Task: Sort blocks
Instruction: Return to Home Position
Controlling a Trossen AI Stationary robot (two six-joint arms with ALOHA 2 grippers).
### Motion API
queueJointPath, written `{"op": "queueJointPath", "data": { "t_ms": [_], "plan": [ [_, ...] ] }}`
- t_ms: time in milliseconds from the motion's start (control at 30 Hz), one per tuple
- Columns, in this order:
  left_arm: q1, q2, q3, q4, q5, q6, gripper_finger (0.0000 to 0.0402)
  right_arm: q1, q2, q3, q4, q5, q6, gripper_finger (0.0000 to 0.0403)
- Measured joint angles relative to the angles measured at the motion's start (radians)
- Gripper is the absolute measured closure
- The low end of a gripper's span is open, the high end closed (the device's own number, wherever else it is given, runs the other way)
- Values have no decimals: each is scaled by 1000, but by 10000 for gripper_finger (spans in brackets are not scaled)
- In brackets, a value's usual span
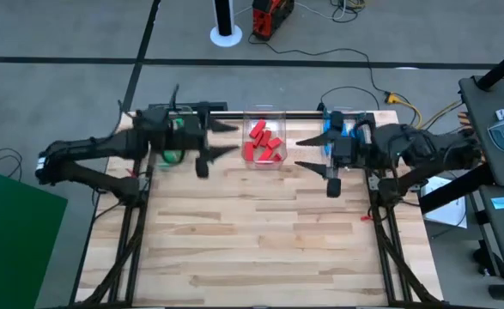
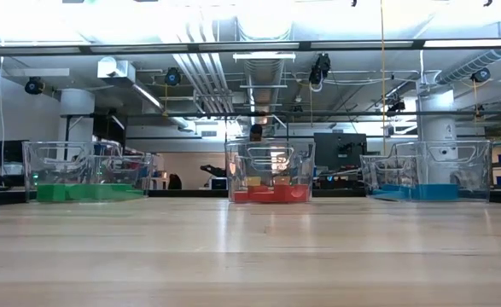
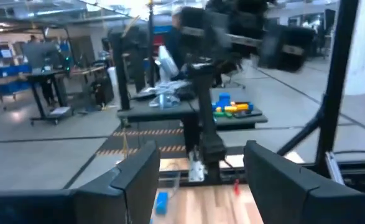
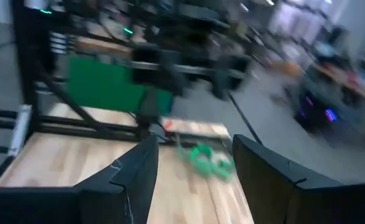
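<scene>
I am holding both hands released and empty over the far strip of the desk. My left hand is hanging in the upper middle of the high view, fingers spread and pointing at the middle bin. My right hand is facing it from the bin's other side, fingers likewise apart and gripping nothing.

The red blocks are lying heaped in that middle bin. The green blocks are sitting in the left bin, at the left of the low view. The blue blocks are sitting in the right bin, at its right.

I am seeing no block loose on the bare wood in either view, though my arms are covering parts of the outer bins from above. I am judging the sorting finished, with only drawing my arms back to rest remaining.
</scene>
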State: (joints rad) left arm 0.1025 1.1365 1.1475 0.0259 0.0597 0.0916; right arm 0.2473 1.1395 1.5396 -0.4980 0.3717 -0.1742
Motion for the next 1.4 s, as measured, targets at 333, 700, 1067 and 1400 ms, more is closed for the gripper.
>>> {"op": "queueJointPath", "data": {
  "t_ms": [333,700,1067,1400],
  "plan": [
    [113,-276,-123,-15,73,-37,193,-84,-297,-264,68,-99,89,214],
    [34,-617,-502,162,-142,-114,193,-83,-569,-625,297,-269,48,208],
    [37,-955,-837,353,-236,-194,193,-85,-770,-839,376,-679,-335,210],
    [37,-1135,-1011,351,-282,-241,193,-84,-999,-944,344,-570,-308,220]
  ]
}}
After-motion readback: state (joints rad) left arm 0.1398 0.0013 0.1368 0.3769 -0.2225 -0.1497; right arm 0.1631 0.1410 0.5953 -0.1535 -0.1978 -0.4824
